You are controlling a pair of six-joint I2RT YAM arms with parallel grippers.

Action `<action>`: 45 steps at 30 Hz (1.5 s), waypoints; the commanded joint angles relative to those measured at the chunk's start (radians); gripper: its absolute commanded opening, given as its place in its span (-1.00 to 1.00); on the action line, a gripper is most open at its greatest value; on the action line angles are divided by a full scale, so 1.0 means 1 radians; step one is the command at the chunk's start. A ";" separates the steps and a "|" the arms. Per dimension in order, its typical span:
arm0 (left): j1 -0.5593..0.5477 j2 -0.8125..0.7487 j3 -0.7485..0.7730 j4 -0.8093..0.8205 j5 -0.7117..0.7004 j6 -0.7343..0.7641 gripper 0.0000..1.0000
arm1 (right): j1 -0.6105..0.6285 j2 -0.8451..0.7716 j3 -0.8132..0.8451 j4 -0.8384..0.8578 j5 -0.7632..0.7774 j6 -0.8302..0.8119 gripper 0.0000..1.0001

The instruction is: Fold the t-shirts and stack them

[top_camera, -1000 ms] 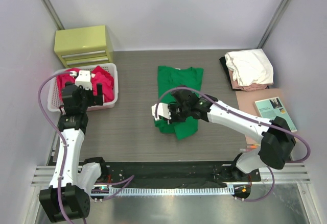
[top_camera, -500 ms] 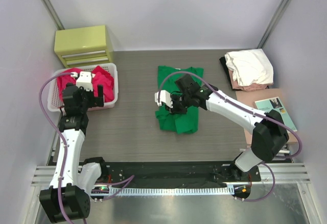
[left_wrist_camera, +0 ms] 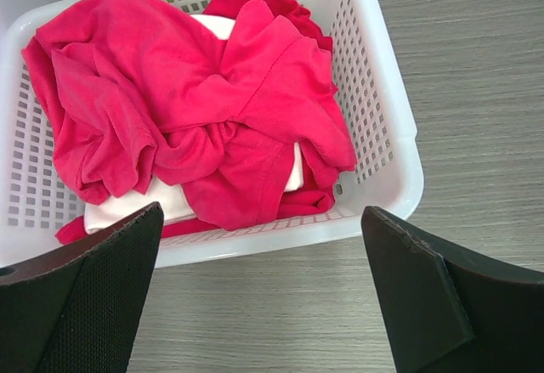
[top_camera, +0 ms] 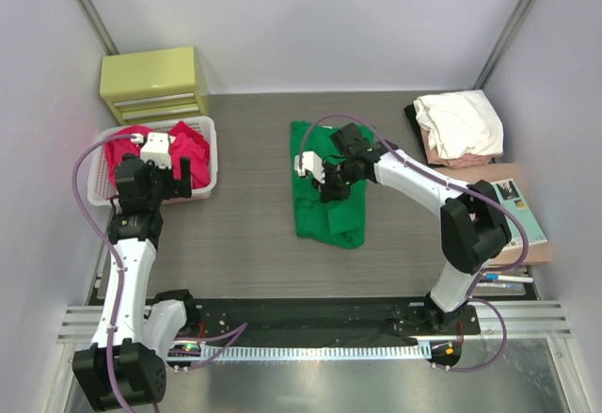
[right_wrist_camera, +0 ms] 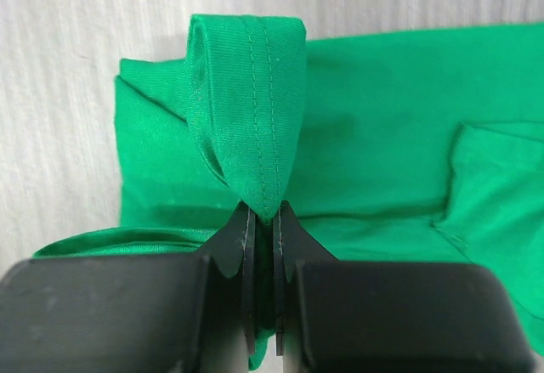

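Right pincer (right_wrist_camera: pixel 263 220) moved farther back, green t-shirt (top_camera: pixel 329 220) doubled over; stitched hem (right_wrist_camera: pixel 246 110) pinched

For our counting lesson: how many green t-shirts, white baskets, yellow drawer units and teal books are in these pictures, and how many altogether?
Green t-shirt: 1
White basket: 1
Yellow drawer unit: 1
Teal book: 1
Total: 4
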 commanded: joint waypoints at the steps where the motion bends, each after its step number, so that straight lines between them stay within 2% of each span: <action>1: 0.008 -0.020 -0.005 0.006 0.025 0.015 1.00 | -0.027 0.023 0.070 0.015 -0.013 -0.045 -0.97; 24: 0.008 -0.033 -0.010 -0.010 0.040 0.009 1.00 | -0.070 0.276 0.236 0.123 0.095 -0.058 -0.97; 33: 0.008 -0.027 -0.014 -0.015 0.048 0.011 0.99 | -0.081 0.314 0.248 0.167 0.131 -0.045 -0.97; 34: 0.008 -0.027 -0.011 -0.017 0.049 0.011 1.00 | -0.081 0.322 0.248 0.181 0.148 -0.016 -0.92; 35: 0.008 -0.024 -0.013 -0.017 0.051 0.011 1.00 | -0.081 0.326 0.254 0.187 0.171 0.006 -0.18; 36: 0.008 -0.024 -0.013 -0.018 0.057 0.011 1.00 | -0.080 0.334 0.265 0.196 0.218 0.033 0.19; 37: 0.008 -0.022 -0.013 -0.020 0.058 0.009 1.00 | -0.083 0.334 0.265 0.195 0.226 0.047 0.97; 42: 0.008 -0.022 -0.014 -0.020 0.062 0.009 1.00 | -0.083 0.236 0.109 0.323 0.208 0.021 1.00; 45: 0.008 -0.019 -0.013 -0.026 0.065 0.007 1.00 | -0.083 0.198 0.096 0.339 0.216 0.044 0.99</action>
